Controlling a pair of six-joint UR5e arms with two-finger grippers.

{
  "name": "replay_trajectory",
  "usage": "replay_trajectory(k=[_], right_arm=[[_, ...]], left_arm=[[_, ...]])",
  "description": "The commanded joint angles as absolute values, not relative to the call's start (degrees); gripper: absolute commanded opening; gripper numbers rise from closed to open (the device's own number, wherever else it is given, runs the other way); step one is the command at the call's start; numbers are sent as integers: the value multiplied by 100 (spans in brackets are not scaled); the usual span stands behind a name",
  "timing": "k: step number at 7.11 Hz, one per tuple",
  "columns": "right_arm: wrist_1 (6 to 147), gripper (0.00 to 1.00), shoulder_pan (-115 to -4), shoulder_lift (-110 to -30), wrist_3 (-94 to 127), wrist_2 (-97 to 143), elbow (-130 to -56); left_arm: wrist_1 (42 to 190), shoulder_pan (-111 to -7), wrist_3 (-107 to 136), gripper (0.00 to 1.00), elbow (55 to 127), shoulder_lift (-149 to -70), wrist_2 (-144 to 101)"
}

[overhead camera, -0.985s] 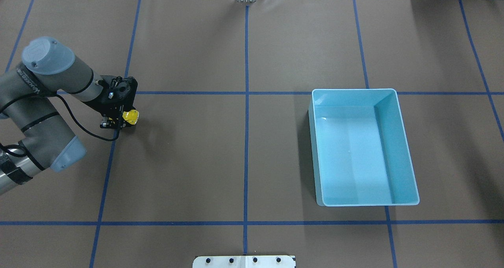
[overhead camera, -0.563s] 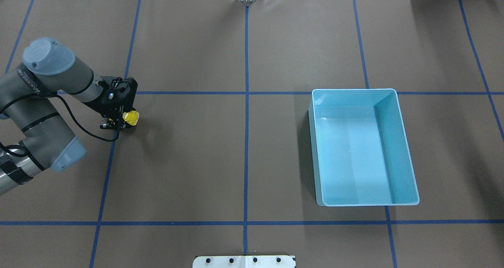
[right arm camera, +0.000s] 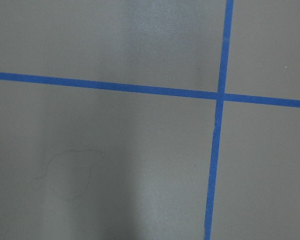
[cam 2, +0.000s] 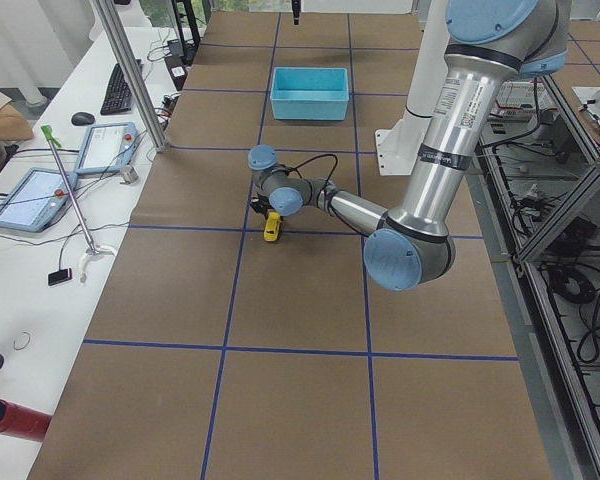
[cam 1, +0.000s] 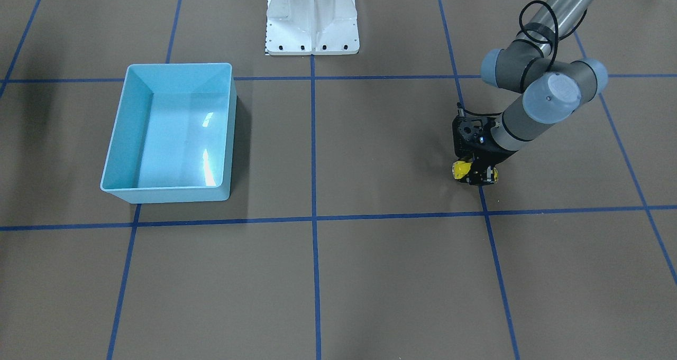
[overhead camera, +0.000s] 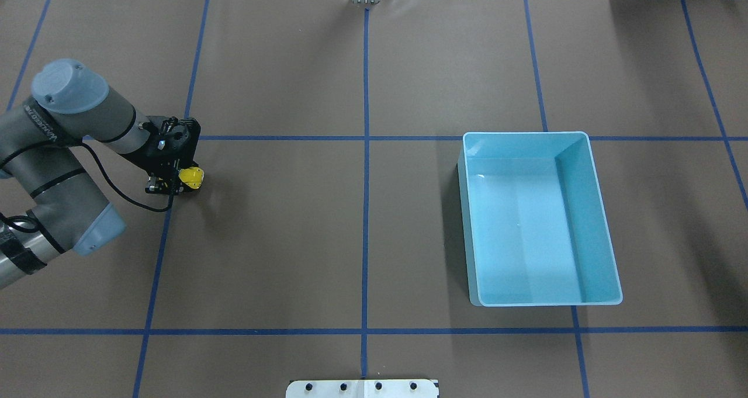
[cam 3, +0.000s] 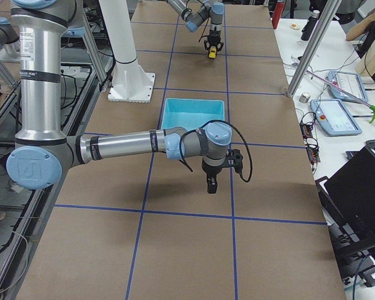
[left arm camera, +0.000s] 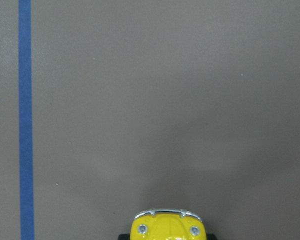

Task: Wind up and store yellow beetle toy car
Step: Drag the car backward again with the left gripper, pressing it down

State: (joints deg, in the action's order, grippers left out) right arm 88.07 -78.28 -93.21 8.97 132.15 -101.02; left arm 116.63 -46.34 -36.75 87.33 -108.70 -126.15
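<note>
The yellow beetle toy car [overhead camera: 191,177] is down on the brown table at the left, its wheels on or just above the paper. My left gripper [overhead camera: 177,182] reaches down over it and is shut on it. From across the table the yellow beetle toy car [cam 1: 461,168] pokes out from under the black left gripper [cam 1: 476,175]. The left wrist view shows only the car's nose [left arm camera: 166,228] at the bottom edge. My right gripper [cam 3: 211,185] hangs above the table beyond the bin and appears only in the exterior right view, so I cannot tell its state.
A light blue bin [overhead camera: 526,134] stands empty on the table's right half, far from the car. Blue tape lines [overhead camera: 366,152] cross the brown paper. The robot's white base [cam 1: 312,16] is at the near edge. A person's arm [cam 2: 0,118] rests at a side desk.
The left gripper and the car have shifted slightly to the left. The bin has not moved.
</note>
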Motion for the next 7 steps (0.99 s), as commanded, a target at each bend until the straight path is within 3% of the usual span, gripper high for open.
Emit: replay_trajectory(k=[1,7], right_arm=[[8807,100,-7761,-9299,914,13166,-10090],[8807,100,-7761,-9308,905,13166,-10099]], left_arm=[[11750,-4641,-3683,2,8728,-10785,-12656],[11909,-4693,-3858,2,8684,-10644,-12735]])
